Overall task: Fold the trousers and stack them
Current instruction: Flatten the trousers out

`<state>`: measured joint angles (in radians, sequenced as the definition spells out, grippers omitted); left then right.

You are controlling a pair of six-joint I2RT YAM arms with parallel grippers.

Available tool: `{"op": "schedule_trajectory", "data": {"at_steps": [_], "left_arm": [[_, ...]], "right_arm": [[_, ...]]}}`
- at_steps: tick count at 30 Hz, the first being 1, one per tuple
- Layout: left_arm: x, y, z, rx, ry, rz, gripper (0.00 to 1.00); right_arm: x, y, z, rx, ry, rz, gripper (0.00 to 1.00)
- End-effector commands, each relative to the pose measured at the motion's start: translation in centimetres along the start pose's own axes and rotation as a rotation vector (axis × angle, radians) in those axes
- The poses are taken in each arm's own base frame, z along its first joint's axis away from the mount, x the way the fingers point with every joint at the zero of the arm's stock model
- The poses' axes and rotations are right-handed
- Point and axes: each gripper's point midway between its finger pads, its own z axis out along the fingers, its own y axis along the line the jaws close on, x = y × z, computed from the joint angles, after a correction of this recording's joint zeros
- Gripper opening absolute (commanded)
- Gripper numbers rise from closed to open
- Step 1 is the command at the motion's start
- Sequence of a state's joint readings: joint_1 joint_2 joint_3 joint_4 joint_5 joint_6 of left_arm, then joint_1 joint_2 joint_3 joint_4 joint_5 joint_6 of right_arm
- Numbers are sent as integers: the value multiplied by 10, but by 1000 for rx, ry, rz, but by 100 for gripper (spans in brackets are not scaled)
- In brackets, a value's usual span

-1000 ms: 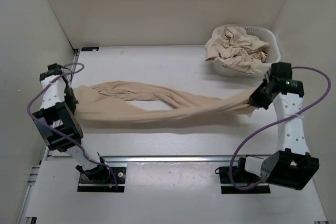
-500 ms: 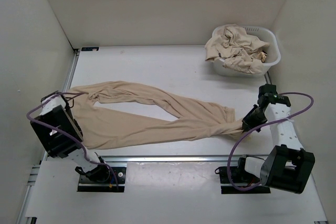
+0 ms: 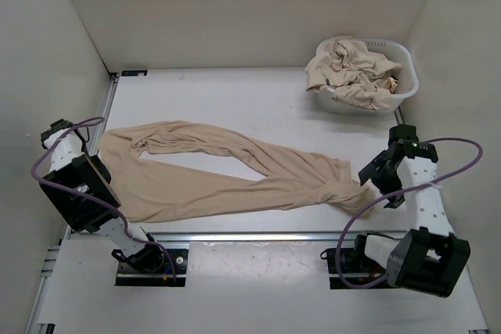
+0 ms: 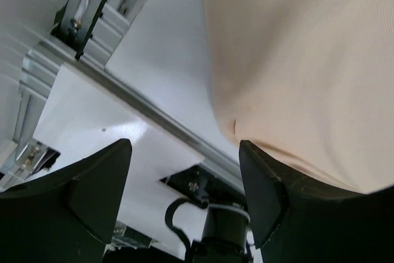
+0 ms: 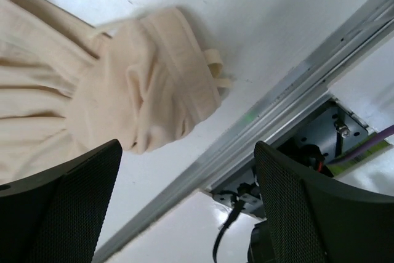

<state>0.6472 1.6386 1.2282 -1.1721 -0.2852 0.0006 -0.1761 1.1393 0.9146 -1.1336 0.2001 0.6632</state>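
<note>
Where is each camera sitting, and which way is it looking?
Top external: high above and behind the arms, looking down at the table, the spread trousers and the basket; the left arm and right arm show.
Left wrist: on the left arm, looking down at the trousers' edge and a metal rail; its open jaws show at the bottom.
Right wrist: on the right arm, looking down at the trousers' bunched end; its open jaws show at the bottom.
Shared: all three see the same trousers.
</note>
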Motion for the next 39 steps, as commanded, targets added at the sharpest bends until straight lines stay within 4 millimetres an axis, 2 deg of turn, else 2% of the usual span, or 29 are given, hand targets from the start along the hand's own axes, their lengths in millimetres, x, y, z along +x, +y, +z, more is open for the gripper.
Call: {"op": "schedule_trajectory", "data": {"at_steps": [1, 4, 5, 7, 8, 10, 11, 12, 15, 16, 17, 18, 19, 21, 22, 23, 26, 27, 29, 30, 31, 33, 34, 35, 37, 39], "left_arm": [[-24, -3, 15, 8, -90, -36, 83], [-39, -9, 20, 35, -154, -52, 85], [-40, -10, 22, 35, -157, -53, 86], [-28, -12, 37, 21, -107, -40, 91], [-25, -13, 41, 20, -102, -39, 91], [-16, -16, 55, 11, -66, -29, 92], [-6, -18, 63, 12, -44, -23, 92], [-7, -20, 69, 12, -48, -24, 92], [-4, -23, 81, 12, -35, -20, 92], [-6, -23, 82, 12, -45, -23, 88], [-5, -26, 84, 22, -35, -20, 83], [-7, -27, 86, 22, -37, -21, 66], [-7, -27, 86, 22, -37, -21, 52], [-10, -29, 87, 31, -50, -24, 14], [-10, -29, 87, 31, -50, -24, 14], [-14, -26, 79, 31, -82, -33, 14], [-19, -5, 58, -36, -153, -69, 14], [-29, 8, 35, -58, -232, -107, 14], [-31, 20, 6, -61, -263, -128, 14], [-34, 28, -13, -63, -290, -147, 14], [-40, 35, -42, -50, -305, -149, 14], [-40, 42, -69, -34, -302, -154, 14], [-51, 45, -94, -3, -348, -162, 14], [-40, 43, -101, 14, -297, -145, 14], [-46, 40, -110, 30, -304, -132, 14], [-49, 34, -104, 24, -282, -107, 14]], "right_arm": [[-23, 2, -21, -33, -138, 102, 92], [-10, 12, -4, -51, -48, 115, 92], [-12, 20, 3, -65, -33, 126, 92], [-11, 31, 14, -93, 3, 148, 92], [-16, 43, 15, -139, -2, 161, 92], [-17, 46, 26, -124, 18, 179, 92], [-18, 48, 30, -117, 25, 178, 90], [-16, 47, 33, -104, 39, 176, 87], [-7, 43, 49, -54, 108, 145, 67], [-3, 39, 54, -31, 120, 132, 50], [-2, 38, 56, -23, 129, 131, 41], [-3, 37, 56, -15, 122, 121, 34], [-3, 37, 56, -15, 122, 121, 21], [-11, 42, 51, -34, 101, 113, 11], [-13, 40, 48, -25, 96, 102, 0], [-23, 46, 38, -51, 66, 92, 0], [-38, 43, 9, -68, -13, 61, 0], [-53, 42, -11, -88, -94, 61, 0], [-60, 34, -34, -87, -151, 50, 0], [-69, 34, -57, -122, -219, 41, 0], [-67, 31, -67, -127, -226, 43, 0], [-71, 27, -84, -139, -267, 39, 0], [-70, 25, -94, -149, -282, 33, 0], [-69, 26, -98, -161, -276, 31, 0], [-68, 29, -105, -186, -274, 20, 0], [-67, 30, -105, -192, -270, 6, 0]]}}
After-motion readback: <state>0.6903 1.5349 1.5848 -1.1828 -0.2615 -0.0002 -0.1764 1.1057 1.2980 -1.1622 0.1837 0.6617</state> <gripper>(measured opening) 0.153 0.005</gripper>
